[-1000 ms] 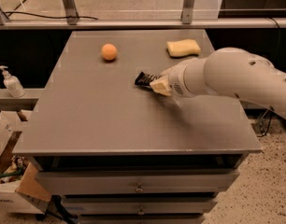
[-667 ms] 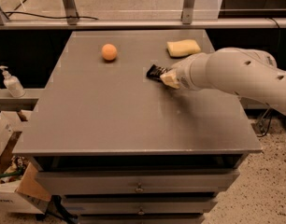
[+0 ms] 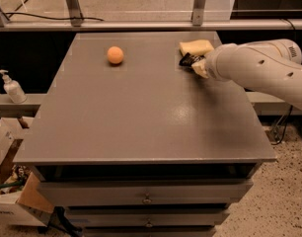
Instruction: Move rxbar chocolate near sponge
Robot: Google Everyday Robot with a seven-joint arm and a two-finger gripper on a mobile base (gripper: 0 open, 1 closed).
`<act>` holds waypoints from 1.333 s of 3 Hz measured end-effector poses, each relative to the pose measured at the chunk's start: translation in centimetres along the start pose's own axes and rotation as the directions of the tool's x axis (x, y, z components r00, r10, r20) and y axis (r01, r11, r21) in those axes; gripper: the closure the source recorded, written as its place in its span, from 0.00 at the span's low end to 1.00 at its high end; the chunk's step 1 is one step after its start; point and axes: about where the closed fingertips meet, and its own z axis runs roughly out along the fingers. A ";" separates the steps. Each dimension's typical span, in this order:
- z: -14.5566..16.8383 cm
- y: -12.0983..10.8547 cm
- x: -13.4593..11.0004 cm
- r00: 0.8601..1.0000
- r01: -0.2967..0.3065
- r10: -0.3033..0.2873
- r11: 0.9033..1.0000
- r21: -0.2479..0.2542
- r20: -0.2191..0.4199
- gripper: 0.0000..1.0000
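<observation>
The rxbar chocolate [image 3: 188,59] shows only as a small black end sticking out of my gripper [image 3: 196,65] at the far right of the grey table [image 3: 141,112]. My gripper is shut on the bar, and the white arm hides the rest of it. The pale yellow sponge [image 3: 196,47] lies just behind the bar, near the table's far right edge. The bar's end nearly touches the sponge's front edge.
A round orange ball [image 3: 115,55] sits at the far left-middle of the table. A white pump bottle [image 3: 12,87] stands on a ledge to the left. Cardboard boxes [image 3: 8,181] lie on the floor at lower left. Metal frame legs stand behind the table.
My gripper has carried the bar away from the table's middle right, back and to the right, up to the front edge of the sponge.
</observation>
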 end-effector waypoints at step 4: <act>2.7 -3.5 1.1 0.997 -0.028 0.033 0.997 0.068 -0.070 0.36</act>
